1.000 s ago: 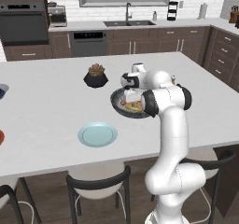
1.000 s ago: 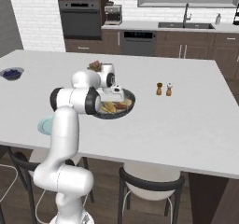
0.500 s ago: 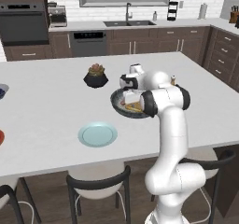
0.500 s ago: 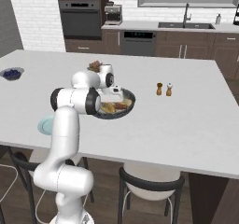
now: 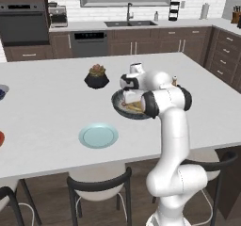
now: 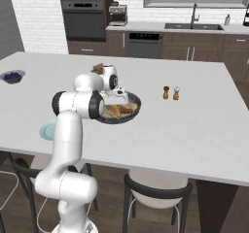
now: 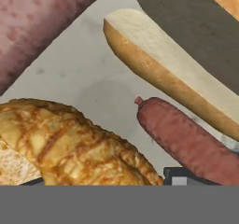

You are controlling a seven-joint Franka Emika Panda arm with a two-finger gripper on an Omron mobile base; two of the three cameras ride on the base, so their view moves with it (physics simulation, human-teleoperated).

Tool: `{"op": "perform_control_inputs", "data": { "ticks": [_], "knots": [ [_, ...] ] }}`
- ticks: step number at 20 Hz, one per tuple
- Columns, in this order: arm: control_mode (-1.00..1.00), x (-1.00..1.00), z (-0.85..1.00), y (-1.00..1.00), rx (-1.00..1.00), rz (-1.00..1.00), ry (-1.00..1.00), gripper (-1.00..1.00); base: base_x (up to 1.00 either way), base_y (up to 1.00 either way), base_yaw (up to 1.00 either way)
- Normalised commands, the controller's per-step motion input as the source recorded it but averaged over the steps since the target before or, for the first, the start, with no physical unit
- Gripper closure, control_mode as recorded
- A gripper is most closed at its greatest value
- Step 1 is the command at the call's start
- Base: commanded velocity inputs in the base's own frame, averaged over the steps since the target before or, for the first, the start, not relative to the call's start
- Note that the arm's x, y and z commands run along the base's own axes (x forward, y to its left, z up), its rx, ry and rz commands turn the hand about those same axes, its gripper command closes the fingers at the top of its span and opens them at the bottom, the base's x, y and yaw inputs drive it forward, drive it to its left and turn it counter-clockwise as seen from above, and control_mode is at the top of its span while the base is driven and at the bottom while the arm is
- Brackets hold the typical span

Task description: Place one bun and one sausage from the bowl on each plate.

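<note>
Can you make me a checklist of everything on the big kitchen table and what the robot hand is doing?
Surface: white island counter, mostly bare.
Job's things: dark bowl near the middle, holding buns and sausages; close up, a sausage, a split bun and a golden pastry. Teal plate bare. Red-rimmed plate at the left edge, mostly cut off.
Clutter: plant pot, salt and pepper shakers, berry bowl.
Grippers: gripper low inside the bowl; how wide its jaws stand cannot be told.
Cables: nothing seen.
Surroundings: stools, sink, oven.
</note>
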Motion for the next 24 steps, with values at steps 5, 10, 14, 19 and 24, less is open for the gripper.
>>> {"op": "perform_control_inputs", "data": {
  "ticks": [5, 10, 14, 19, 24],
  "knots": [
    [-1.00, -0.31, 0.97, 0.02, 0.00, -0.03, -0.49, 1.00, 0.00, 0.00, 0.00],
    [-1.00, -0.80, 1.00, 0.01, 0.00, -0.02, -0.48, 1.00, 0.00, 0.00, 0.00],
    [-1.00, -1.00, 0.92, -0.03, 0.06, 0.00, -0.16, 1.00, 0.00, 0.00, 0.00],
    [-1.00, -1.00, 0.18, 0.07, 0.01, 0.02, -0.03, 1.00, 0.00, 0.00, 0.00],
    [1.00, -0.60, -0.02, 0.19, -0.01, 0.05, -0.04, 1.00, -0.40, 0.28, 0.07]
  ]
}}
